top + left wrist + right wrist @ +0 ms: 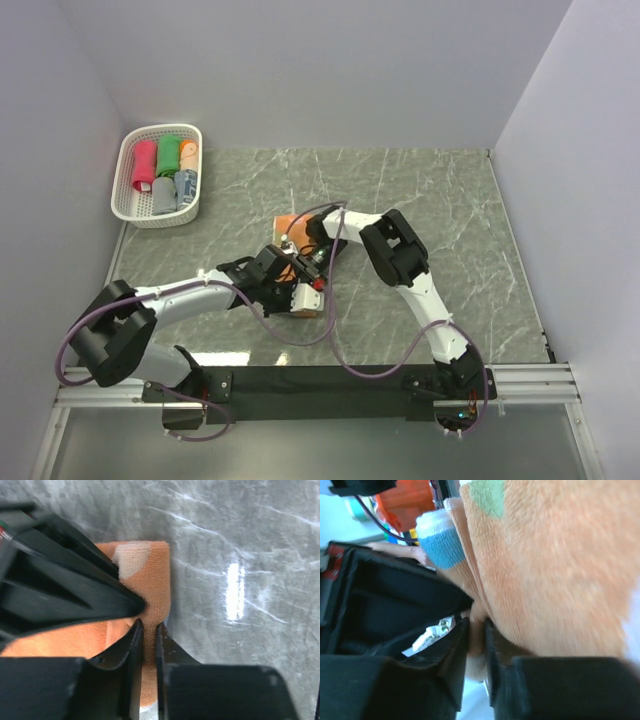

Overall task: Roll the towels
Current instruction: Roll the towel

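An orange towel [286,222] lies mid-table, mostly hidden under both grippers, which meet above it. In the left wrist view my left gripper [148,630] is shut on a raised fold of the orange towel [152,575], the cloth filling the narrow gap. The black body of the right gripper [55,590] crowds in from the left. My right gripper [477,630] also has a fold of the orange towel [550,580] squeezed between its fingers; this picture is blurred. A light-blue mark [440,545] shows on a curled end of the cloth. From above, the left gripper [292,272] and the right gripper [303,260] nearly touch.
A white perforated basket [125,160] stands at the back left and holds rolled towels: pink-red [144,165], green [168,155], orange [189,152] and grey-blue [185,187]. Walls close in the table on the left, back and right. Cables loop between the arms.
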`<state>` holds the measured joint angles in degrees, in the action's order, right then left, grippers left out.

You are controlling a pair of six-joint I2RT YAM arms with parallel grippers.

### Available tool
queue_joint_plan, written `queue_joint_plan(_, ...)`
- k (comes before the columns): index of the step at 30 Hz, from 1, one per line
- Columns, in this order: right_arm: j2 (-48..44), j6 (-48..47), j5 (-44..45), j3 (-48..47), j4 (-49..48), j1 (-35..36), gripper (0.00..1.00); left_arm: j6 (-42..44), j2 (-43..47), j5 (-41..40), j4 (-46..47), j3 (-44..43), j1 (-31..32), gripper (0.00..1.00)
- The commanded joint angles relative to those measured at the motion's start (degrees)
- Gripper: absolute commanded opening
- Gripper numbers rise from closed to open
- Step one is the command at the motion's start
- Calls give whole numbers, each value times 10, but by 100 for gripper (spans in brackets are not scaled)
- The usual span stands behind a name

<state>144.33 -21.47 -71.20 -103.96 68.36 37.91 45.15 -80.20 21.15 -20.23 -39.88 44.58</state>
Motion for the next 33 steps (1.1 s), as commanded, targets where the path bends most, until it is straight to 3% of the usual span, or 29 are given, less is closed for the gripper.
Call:
queue_joint_plan(1,-37,22,24,20,-18,-36,30,-4,1,-17,-93,42,1,12)
queue_joint_plan(3,-56,17,21,23,-18,-50,37,-3,3,-11,-100,45,1,7)
queue_joint_plan(7,-108,29,35,39,-47,-71,39,-14,-13,20,-125,27,-10,1)
queue_joint_plan(12,-245,118,107,118,-202,-112,42,-2,-72,110,-189,-29,-61,1)
queue_joint_plan(20,-413,157,228,233,-341,-192,47,44,-257,195,-370,-221,-151,1)
queue_joint_plan(26,-536,120,286,328,-390,-194,49,28,-399,251,-480,-371,-189,1)
queue_joint_plan(33,-661,50,365,415,-424,-123,48,24,-534,257,-554,-502,-218,1)
